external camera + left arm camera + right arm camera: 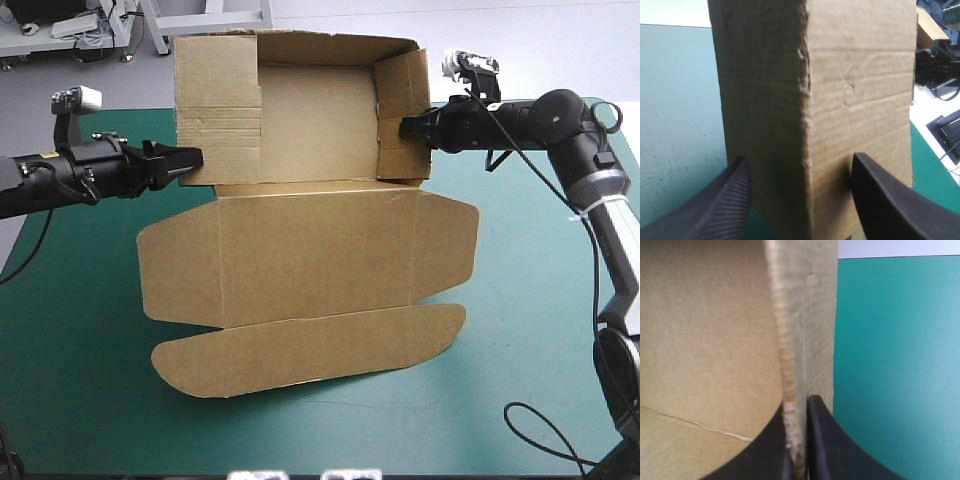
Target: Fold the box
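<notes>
High view: black-finned right gripper pinched the brown cardboard box wall upright; left gripper, fingers apart, straddled the opposite corner, likely bracing it.

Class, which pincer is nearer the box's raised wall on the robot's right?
Right. The right pincer is shut on the edge of that wall; the left pincer stands open astride the opposite wall's corner, across the box.

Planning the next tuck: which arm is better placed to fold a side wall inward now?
Right. The right hand is shut on the right wall of the box; the left hand stands open around the left wall's corner, gripping nothing.
</notes>
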You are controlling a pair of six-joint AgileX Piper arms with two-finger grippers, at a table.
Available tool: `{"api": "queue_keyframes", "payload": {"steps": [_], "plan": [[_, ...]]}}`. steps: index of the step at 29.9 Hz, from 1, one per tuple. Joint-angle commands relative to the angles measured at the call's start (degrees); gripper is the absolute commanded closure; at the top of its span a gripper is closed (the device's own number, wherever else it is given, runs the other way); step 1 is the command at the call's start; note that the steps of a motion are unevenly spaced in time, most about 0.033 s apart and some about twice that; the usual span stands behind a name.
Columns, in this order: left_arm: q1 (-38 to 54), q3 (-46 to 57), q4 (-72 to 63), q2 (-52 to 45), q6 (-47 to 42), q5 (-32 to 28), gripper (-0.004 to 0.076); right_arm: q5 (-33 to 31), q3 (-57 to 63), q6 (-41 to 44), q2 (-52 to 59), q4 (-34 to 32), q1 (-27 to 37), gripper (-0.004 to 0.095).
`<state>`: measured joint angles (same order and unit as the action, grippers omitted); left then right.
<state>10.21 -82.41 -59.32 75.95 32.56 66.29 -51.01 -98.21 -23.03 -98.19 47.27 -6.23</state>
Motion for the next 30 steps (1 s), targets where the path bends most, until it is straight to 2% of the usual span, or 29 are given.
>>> {"api": "queue_keyframes", "payload": {"steps": [1, 10, 18, 30], "plan": [[-0.3, -1.5, -5.2, -0.6, -0.2, -1.9, 0.03, 0.5, -1.9, -0.7, 3.3, 4.3, 0.1, 0.0925], [-0.3, -1.5, -11.1, -0.2, 0.5, -0.7, 0.03, 0.4, -1.9, -0.8, 3.2, 1.4, -1.5, 0.0924], [-0.3, -1.5, -11.1, -0.2, 0.5, 1.6, 0.03, 4.1, -1.9, 0.7, 3.1, -0.8, -5.7, 0.0924], [-0.4, -1.5, 1.1, -0.2, -4.8, 3.2, 0.03, 10.2, -1.9, 6.6, 3.1, -5.0, -11.2, 0.0919]]}}
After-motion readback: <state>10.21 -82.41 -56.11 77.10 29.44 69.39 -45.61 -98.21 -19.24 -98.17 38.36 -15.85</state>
